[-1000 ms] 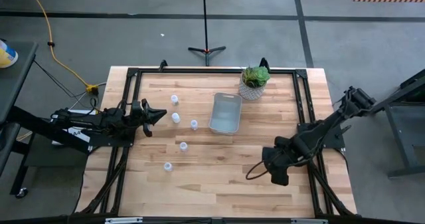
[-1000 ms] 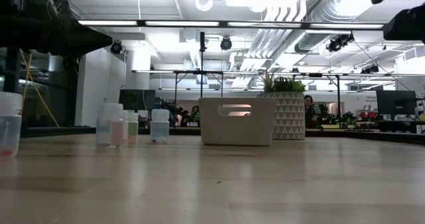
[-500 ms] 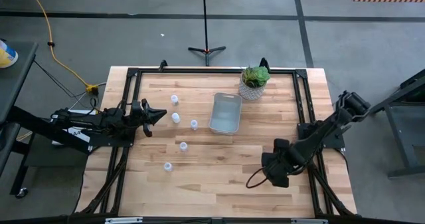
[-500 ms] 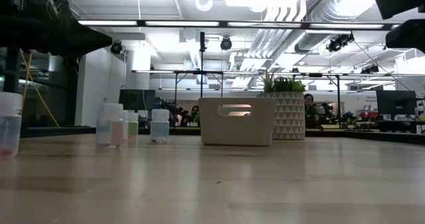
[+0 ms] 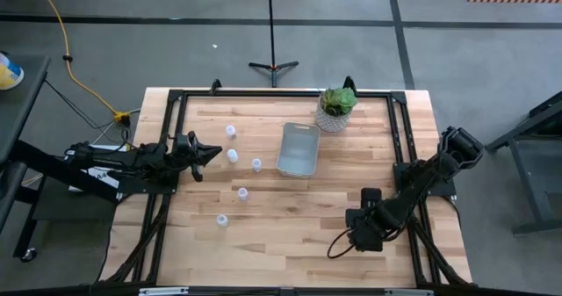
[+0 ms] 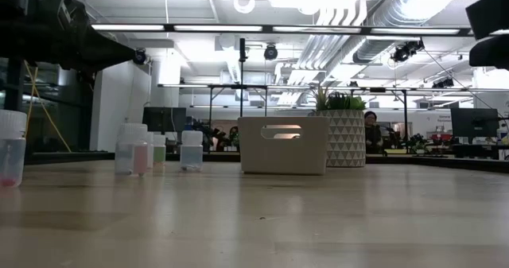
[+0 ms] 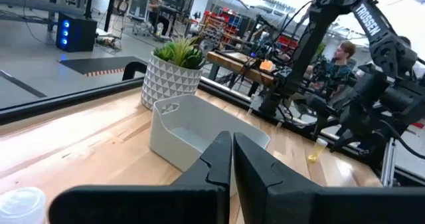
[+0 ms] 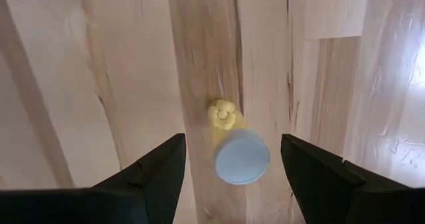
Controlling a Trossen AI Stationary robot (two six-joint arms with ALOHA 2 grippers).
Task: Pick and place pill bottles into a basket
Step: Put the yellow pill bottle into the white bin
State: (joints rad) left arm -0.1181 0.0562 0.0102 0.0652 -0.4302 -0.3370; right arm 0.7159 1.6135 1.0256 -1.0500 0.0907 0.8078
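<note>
Right gripper (image 8: 229,159) is pointed straight down at the desk (image 5: 290,243), fingers (image 8: 149,174) spread wide, and there's a pill bottle (image 8: 240,154) sitting upright right in the gap between them. You're looking down on its pale cap, with something yellow showing at its side. Neither finger is touching it. From overhead, that right gripper (image 5: 366,230) sits low over the near right part of the desk, with the arm folded back toward the right edge.

Left gripper (image 5: 204,152) is parked at the left side of the desk, arm stretched out flat and pointing toward the middle. Its fingers (image 7: 219,157) are pressed together with nothing in them.

The other pill bottles (image 5: 233,155) are scattered on the left half: five of them, all standing, well apart from each other. The basket (image 5: 299,149) is in the middle toward the far side, just beside the potted plant (image 5: 336,108). From overhead the basket looks empty.
</note>
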